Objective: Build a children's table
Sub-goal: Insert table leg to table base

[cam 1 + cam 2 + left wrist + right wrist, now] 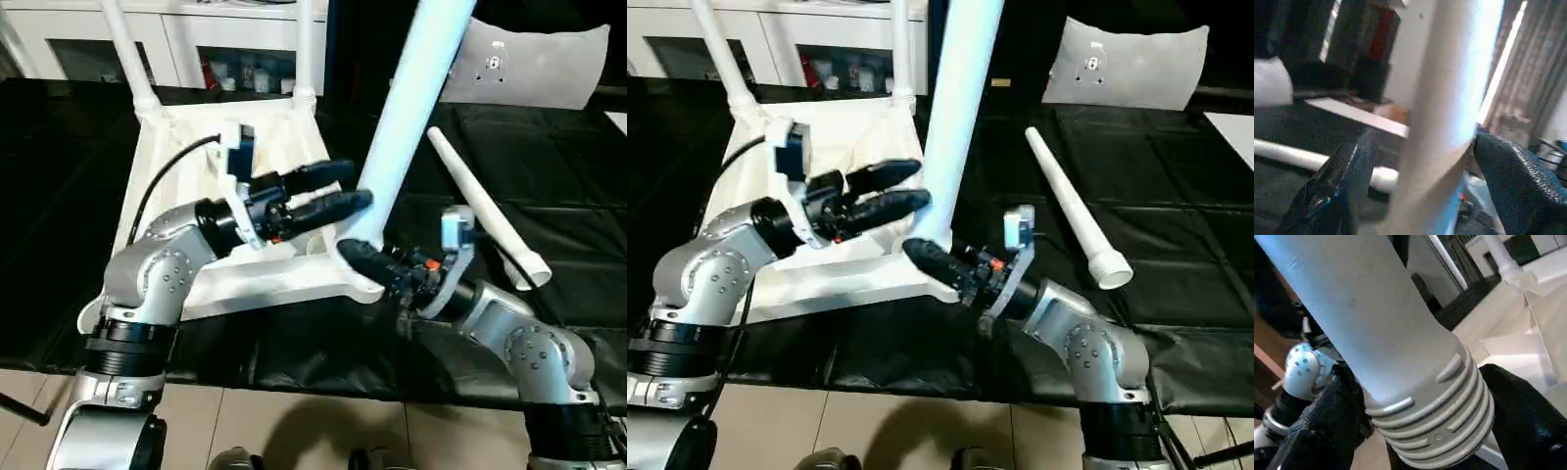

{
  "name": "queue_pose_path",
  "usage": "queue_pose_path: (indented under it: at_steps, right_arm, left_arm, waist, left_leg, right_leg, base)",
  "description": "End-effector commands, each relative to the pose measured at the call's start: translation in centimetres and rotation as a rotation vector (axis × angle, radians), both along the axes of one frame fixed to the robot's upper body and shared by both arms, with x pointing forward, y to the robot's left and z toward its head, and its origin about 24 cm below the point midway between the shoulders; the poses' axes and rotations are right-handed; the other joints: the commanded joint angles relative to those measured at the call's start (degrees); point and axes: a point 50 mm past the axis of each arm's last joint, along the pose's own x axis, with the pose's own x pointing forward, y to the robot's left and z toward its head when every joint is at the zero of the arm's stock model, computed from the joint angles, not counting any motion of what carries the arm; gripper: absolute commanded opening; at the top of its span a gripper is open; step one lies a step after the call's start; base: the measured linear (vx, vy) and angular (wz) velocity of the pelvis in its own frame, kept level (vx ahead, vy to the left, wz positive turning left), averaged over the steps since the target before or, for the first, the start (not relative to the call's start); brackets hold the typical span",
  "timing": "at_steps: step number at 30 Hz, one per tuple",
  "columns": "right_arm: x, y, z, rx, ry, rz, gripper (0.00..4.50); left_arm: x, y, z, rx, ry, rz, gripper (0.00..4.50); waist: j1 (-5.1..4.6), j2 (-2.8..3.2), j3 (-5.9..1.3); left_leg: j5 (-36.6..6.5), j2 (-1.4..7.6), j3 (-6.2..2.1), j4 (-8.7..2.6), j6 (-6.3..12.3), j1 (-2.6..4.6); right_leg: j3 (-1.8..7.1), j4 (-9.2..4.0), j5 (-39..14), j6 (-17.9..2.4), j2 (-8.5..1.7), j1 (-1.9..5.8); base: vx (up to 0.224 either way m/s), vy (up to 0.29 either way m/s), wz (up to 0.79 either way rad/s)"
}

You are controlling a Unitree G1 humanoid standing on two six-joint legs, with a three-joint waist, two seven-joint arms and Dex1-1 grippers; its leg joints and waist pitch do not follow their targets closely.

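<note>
While the white table top is lying underside up on the black padded work surface, a tall white leg is standing tilted at its near corner socket, and that top is serving as the landmark for every position reported here. The right gripper is sitting at that same near corner, and its black fingers are standing on either side of the leg's ribbed flared end, pressed against it and grasping it. The left gripper is reaching over the top toward the same leg, higher up the shaft; its fingers are straddling the tube with visible gaps on both sides, so this pincer is released and holding nothing. Two further legs are standing upright in the top's far corner sockets. A fourth leg is lying loose on the padding, well apart from the top on the right gripper's side, its flared end pointing toward the robot. A white cabinet is standing beyond the top's far edge.
</note>
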Motion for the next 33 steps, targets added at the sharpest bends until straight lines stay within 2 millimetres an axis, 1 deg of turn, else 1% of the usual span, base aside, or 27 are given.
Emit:
queue_pose_path:
  at_steps: [1,2,3,4,7,9,11,12,14,17,18,21,24,28,33]
  right_arm:
    - [0.3,-0.1,0.2,-0.032,-0.015,-0.011,3.29]
    - [0.3,-0.2,0.2,-0.036,-0.014,-0.012,3.29]
    - [0.3,-0.2,0.1,-0.045,-0.009,-0.014,3.29]
    - [0.3,-0.2,0.1,-0.045,-0.009,-0.014,3.29]
    - [0.3,-0.3,0.0,-0.051,-0.010,-0.015,3.29]
    - [0.3,-0.3,0.0,-0.056,-0.011,-0.014,3.29]
    - [0.3,-0.2,0.0,-0.056,-0.011,-0.012,3.29]
    - [0.3,-0.2,0.0,-0.057,-0.012,-0.009,3.29]
    - [0.3,-0.1,0.0,-0.056,-0.014,-0.006,3.29]
    - [0.3,0.0,0.0,-0.056,-0.014,-0.004,3.29]
    - [0.3,0.0,0.0,-0.057,-0.014,-0.003,3.29]
    - [0.3,0.0,0.0,-0.060,-0.015,-0.001,3.29]
    - [0.4,0.1,0.0,-0.062,-0.017,-0.001,3.29]
    - [0.4,0.1,0.0,-0.062,-0.020,-0.003,3.28]
    - [0.5,0.1,0.0,-0.064,-0.023,-0.004,3.27]
  left_arm:
    - [-0.5,-0.1,0.0,0.025,0.000,-0.038,3.85]
    - [-0.6,-0.1,-0.1,0.037,-0.004,-0.043,3.92]
    - [-0.8,-0.1,-0.4,0.070,-0.023,-0.048,3.92]
    - [-0.8,-0.1,-0.4,0.070,-0.023,-0.048,3.92]
    - [-0.6,-0.1,-0.5,0.062,-0.036,-0.002,3.92]
    - [-0.5,-0.1,-0.4,0.051,-0.035,0.005,3.59]
    - [-0.5,-0.2,-0.4,0.052,-0.038,0.005,3.53]
    - [-0.6,-0.2,-0.4,0.055,-0.041,0.006,3.45]
    - [-0.5,-0.3,-0.5,0.060,-0.051,0.018,3.12]
    - [-0.2,-0.2,-0.5,0.064,-0.060,0.042,3.06]
    - [-0.2,-0.2,-0.5,0.064,-0.061,0.047,2.75]
    - [-0.1,-0.2,-0.4,0.062,-0.064,0.050,2.60]
    - [0.0,-0.2,-0.4,0.059,-0.068,0.055,2.19]
    - [0.1,-0.2,-0.3,0.056,-0.071,0.057,2.04]
    - [0.2,-0.2,-0.3,0.051,-0.072,0.062,2.00]
  waist:
    - [0.15,-0.02,-5.30]
    - [0.09,-0.12,-5.26]
    - [0.15,-0.08,-5.25]
    - [0.12,0.01,-5.28]
    - [0.06,-0.12,-5.22]
    - [0.11,-0.28,-5.25]
    - [0.11,-0.22,-5.24]
    - [0.09,-0.34,-5.26]
    - [0.08,-0.32,-5.25]
    - [0.08,-0.33,-5.27]
    - [0.12,-0.34,-5.29]
    - [0.10,-0.33,-5.32]
    - [0.09,-0.27,-5.29]
    - [0.14,-0.26,-5.33]
    - [0.15,-0.22,-5.40]
  left_leg:
    - [-5.5,1.36,-0.21,-3.48,1.04,0.00]
    - [-5.7,1.36,-0.18,-3.49,1.03,-0.05]
    - [-5.7,1.38,-0.22,-3.56,1.05,-0.02]
    - [-5.7,1.42,-0.20,-3.54,1.08,0.04]
    - [-6.0,1.40,-0.15,-3.52,1.12,-0.01]
    - [-6.0,1.40,-0.15,-3.48,1.00,-0.03]
    - [-6.2,1.40,-0.17,-3.50,1.01,-0.04]
    - [-6.2,1.41,-0.18,-3.50,1.07,-0.01]
    - [-6.0,1.37,-0.21,-3.51,1.10,-0.09]
    - [-6.2,1.38,-0.18,-3.47,1.09,-0.04]
    - [-6.0,1.40,-0.18,-3.47,1.11,-0.04]
    - [-5.8,1.36,-0.17,-3.44,1.22,-0.05]
    - [-6.1,1.34,-0.18,-3.45,1.17,-0.06]
    - [-6.1,1.36,-0.19,-3.44,1.09,-0.02]
    - [-5.6,1.36,-0.21,-3.41,1.26,-0.04]
  right_leg:
    - [1.63,-4.45,-14.5,-9.9,-3.07,4.19]
    - [1.65,-4.52,-14.7,-9.9,-3.03,4.22]
    - [1.66,-4.53,-15.0,-9.6,-3.05,4.22]
    - [1.68,-4.48,-14.7,-9.5,-3.00,4.16]
    - [1.67,-4.61,-15.1,-9.4,-3.04,4.20]
    - [1.68,-4.61,-15.5,-9.4,-3.10,4.25]
    - [1.66,-4.65,-15.8,-9.2,-3.07,4.19]
    - [1.66,-4.66,-15.9,-9.0,-3.06,4.21]
    - [1.65,-4.67,-15.9,-8.9,-3.06,4.23]
    - [1.66,-4.68,-16.1,-8.8,-3.06,4.17]
    - [1.66,-4.67,-16.0,-8.8,-3.05,4.16]
    - [1.65,-4.62,-15.4,-9.0,-3.01,4.17]
    - [1.63,-4.72,-15.9,-8.9,-3.02,4.18]
    - [1.64,-4.66,-15.9,-8.9,-3.05,4.18]
    - [1.63,-4.49,-14.5,-9.3,-3.04,4.24]
  base:
    - [0.000,0.000,0.00]
    - [0.000,0.000,0.00]
    - [0.000,0.000,0.00]
    - [0.000,0.000,0.00]
    - [0.000,0.000,0.00]
    - [0.000,0.000,0.00]
    - [0.000,0.000,0.00]
    - [0.000,0.000,0.00]
    - [0.000,0.000,0.00]
    - [0.000,0.000,0.00]
    - [0.000,0.000,0.00]
    - [0.000,0.000,0.00]
    - [0.000,0.000,0.00]
    - [0.000,0.000,0.00]
    - [0.000,0.000,0.00]
